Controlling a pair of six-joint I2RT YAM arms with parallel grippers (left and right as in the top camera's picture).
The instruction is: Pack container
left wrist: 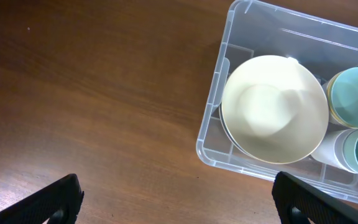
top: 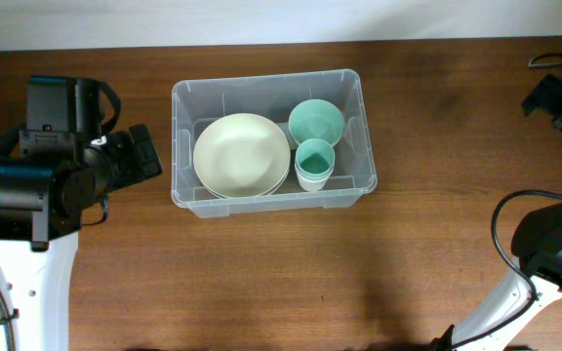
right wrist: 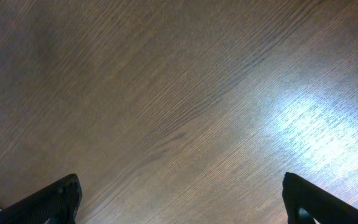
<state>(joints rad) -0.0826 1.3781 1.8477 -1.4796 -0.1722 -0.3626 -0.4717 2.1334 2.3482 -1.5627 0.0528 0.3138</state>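
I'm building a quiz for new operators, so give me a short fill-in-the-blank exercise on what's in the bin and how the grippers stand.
1. In the overhead view, the cream dish lies in the ____ half of the container.
2. The teal cup stands ____ the container, beside the teal bowl.
3. The left gripper and the right gripper both hang over the wooden table with jaws ____.
Missing words: left; inside; open.
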